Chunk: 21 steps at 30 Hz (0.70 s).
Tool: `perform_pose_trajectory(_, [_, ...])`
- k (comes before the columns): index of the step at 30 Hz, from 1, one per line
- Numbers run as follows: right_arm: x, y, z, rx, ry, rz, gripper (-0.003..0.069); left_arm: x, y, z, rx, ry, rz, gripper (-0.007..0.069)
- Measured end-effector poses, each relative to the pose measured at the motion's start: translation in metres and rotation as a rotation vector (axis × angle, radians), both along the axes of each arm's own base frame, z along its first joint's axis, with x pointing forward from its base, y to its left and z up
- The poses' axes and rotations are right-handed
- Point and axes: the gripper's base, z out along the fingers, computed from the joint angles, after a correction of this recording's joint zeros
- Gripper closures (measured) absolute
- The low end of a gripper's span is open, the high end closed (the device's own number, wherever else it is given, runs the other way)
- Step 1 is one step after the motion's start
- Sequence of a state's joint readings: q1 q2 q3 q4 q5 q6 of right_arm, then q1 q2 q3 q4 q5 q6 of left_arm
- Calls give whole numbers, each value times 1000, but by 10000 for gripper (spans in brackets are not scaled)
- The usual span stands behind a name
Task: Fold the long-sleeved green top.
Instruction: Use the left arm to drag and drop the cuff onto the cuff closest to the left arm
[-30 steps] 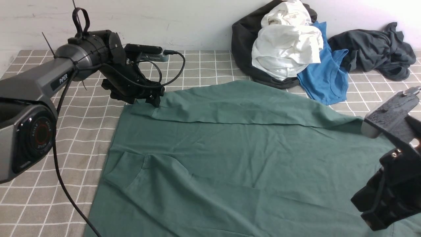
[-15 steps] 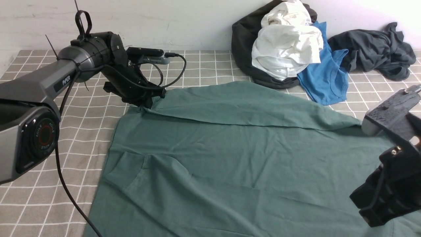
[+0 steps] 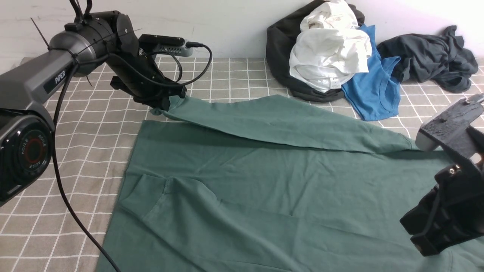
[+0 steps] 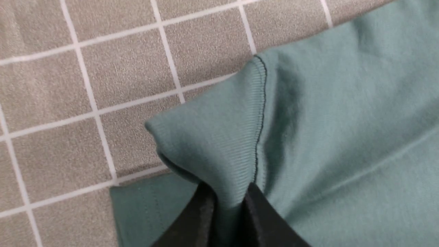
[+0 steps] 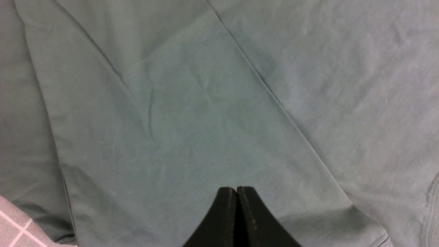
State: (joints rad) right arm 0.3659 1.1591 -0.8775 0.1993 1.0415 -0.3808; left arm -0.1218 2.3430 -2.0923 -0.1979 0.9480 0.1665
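Observation:
The green long-sleeved top (image 3: 264, 189) lies spread over the checked table, with one sleeve (image 3: 283, 122) laid across its far part. My left gripper (image 3: 163, 105) is shut on that sleeve's ribbed cuff (image 4: 219, 144) and holds it lifted off the table at the far left; the left wrist view shows the gripper (image 4: 229, 202) pinching the cuff. My right gripper (image 5: 236, 190) is shut and empty, hovering over flat green fabric (image 5: 219, 103) at the near right; in the front view it shows at the right edge. Neck, label and logo are out of view.
A pile of clothes lies at the far right by the wall: a black garment (image 3: 280, 49), a white one (image 3: 329, 49), a bright blue shirt (image 3: 374, 87) and a dark grey garment (image 3: 431, 56). The checked tablecloth (image 3: 75, 143) shows bare to the left of the top.
My left gripper has risen with the cuff, pulling the sleeve up and taut. The right arm has barely moved.

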Motion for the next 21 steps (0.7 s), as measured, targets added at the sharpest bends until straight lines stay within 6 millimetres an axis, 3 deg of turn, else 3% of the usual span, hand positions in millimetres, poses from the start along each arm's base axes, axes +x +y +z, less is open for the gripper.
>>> perform_pose_trajectory(4, [0,0,0,0,0,0,673,0,0,-1,5,2,-1,459])
perform_pose_trajectory(8, [0,0,0,0,0,0,673,0,1,-1,14,6,-3,441])
perform_pose_trajectory(14, [0,0,0,-1,-5,0,673,-8,3,-5,46,92,-34,594])
perform_pose_trajectory(21, [1,-1,0,-9,-9,2,673,-19,4,7,72,154,-87,629])
